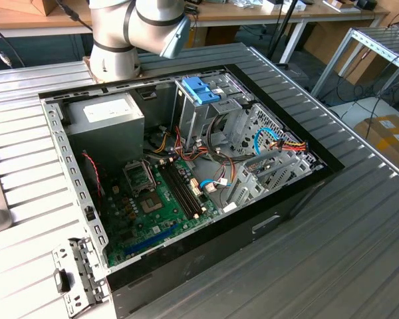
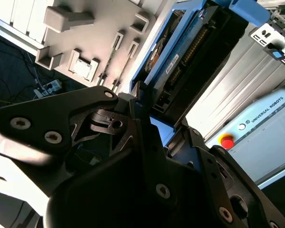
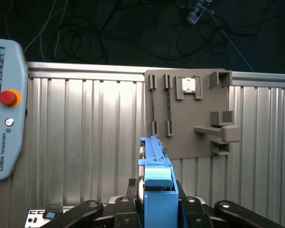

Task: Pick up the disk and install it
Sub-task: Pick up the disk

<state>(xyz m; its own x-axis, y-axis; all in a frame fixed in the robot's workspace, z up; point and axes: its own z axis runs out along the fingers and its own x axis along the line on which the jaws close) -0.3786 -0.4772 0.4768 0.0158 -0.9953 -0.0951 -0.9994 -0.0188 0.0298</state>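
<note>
In both wrist views my gripper (image 3: 156, 202) (image 2: 147, 102) is shut on the disk (image 3: 156, 183) (image 2: 185, 52), a flat drive framed by bright blue rails and seen almost edge-on. It hangs above the ribbed metal table, away from the case. In the exterior view the open computer case (image 1: 299, 199) lies on the table, with the metal drive cage (image 1: 213, 113) at its far side. A blue clip piece (image 1: 201, 90) sits on top of that cage. The arm's grey joints (image 1: 133, 26) stand behind the case.
A grey power-supply box (image 1: 106, 119) fills the case's far corner on the exterior view's left, with the motherboard (image 1: 159, 199) and loose cables (image 1: 272, 143) beside it. A grey fixture plate (image 3: 190, 114) and a teach pendant (image 3: 4, 109) lie on the table under the gripper. A small metal bracket (image 1: 73, 272) lies near the front.
</note>
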